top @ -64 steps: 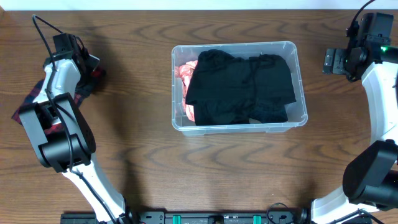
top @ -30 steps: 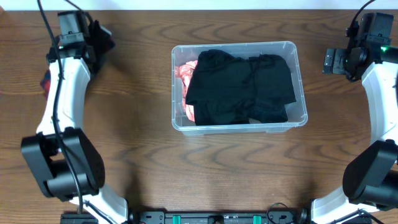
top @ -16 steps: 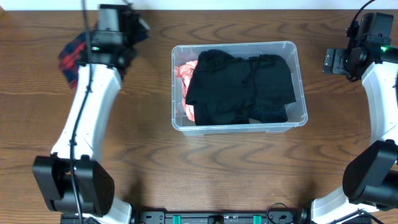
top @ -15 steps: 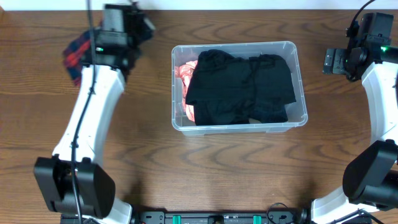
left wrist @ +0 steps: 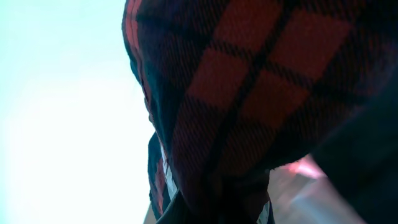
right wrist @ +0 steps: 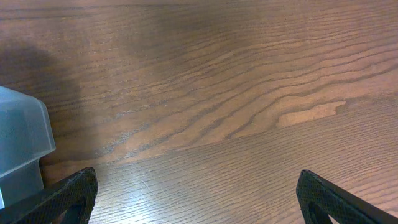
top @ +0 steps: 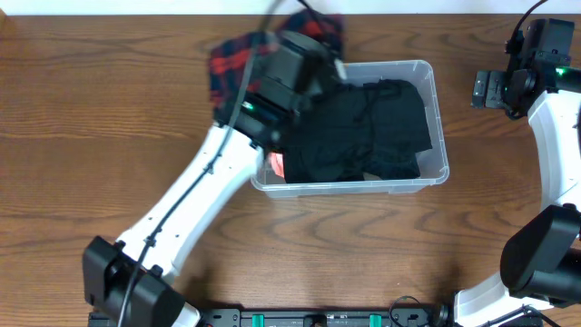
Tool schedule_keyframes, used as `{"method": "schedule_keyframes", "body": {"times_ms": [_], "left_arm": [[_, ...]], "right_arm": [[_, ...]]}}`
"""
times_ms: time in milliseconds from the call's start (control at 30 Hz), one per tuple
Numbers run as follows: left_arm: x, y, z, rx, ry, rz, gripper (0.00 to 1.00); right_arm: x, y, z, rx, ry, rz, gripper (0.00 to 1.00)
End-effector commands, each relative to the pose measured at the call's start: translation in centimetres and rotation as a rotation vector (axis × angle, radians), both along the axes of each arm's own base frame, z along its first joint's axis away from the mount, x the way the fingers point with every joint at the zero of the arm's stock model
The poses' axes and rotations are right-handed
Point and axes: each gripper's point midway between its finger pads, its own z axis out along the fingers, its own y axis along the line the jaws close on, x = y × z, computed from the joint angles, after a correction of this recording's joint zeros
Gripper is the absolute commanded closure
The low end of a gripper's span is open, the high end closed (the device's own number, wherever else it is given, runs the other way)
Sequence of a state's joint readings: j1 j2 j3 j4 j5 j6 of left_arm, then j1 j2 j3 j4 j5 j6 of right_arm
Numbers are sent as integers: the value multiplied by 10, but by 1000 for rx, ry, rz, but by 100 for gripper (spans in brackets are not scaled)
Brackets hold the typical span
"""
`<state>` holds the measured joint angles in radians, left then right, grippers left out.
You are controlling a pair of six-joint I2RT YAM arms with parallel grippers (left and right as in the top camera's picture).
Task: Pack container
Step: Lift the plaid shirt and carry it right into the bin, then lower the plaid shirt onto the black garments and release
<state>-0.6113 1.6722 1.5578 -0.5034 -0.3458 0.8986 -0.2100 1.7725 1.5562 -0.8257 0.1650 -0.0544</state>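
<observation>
**Left gripper** (top: 307, 53): grasping the red-and-black plaid cloth (left wrist: 249, 93), which hides the fingers. In the left wrist view the fabric fills most of the frame and gathers into a bunch at the lower edge. Overhead, the cloth is blurred. It spreads from the gripper across the container's far-left corner and past the table's far edge.

**Right gripper** (right wrist: 199, 202): released, with its fingers (right wrist: 68, 193) spread wide and nothing between them. It sits over the bare wooden table (right wrist: 217, 93), near the container's right end.

**Container** (top: 438, 136): a clear bin at the centre of the table. Black garments (top: 363, 127) cover most of its interior, and a pink cloth (top: 275, 165) shows at the left wall.
</observation>
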Motion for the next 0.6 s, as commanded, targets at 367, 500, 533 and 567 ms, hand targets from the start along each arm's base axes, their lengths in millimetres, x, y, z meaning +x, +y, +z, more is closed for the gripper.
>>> {"method": "schedule_keyframes", "body": {"times_ms": [367, 500, 533, 567], "left_arm": [[-61, -91, 21, -181, -2, -133, 94], [-67, -97, 21, -231, 13, -113, 94], [-66, -97, 20, -241, 17, -104, 94], [-66, -98, 19, -245, 21, -99, 94]], "right_arm": [[2, 0, 13, 1, -35, -13, 1], [2, 0, 13, 1, -35, -13, 1], [2, 0, 13, 1, -35, -13, 1], [2, 0, 13, 1, -35, -13, 1]]}}
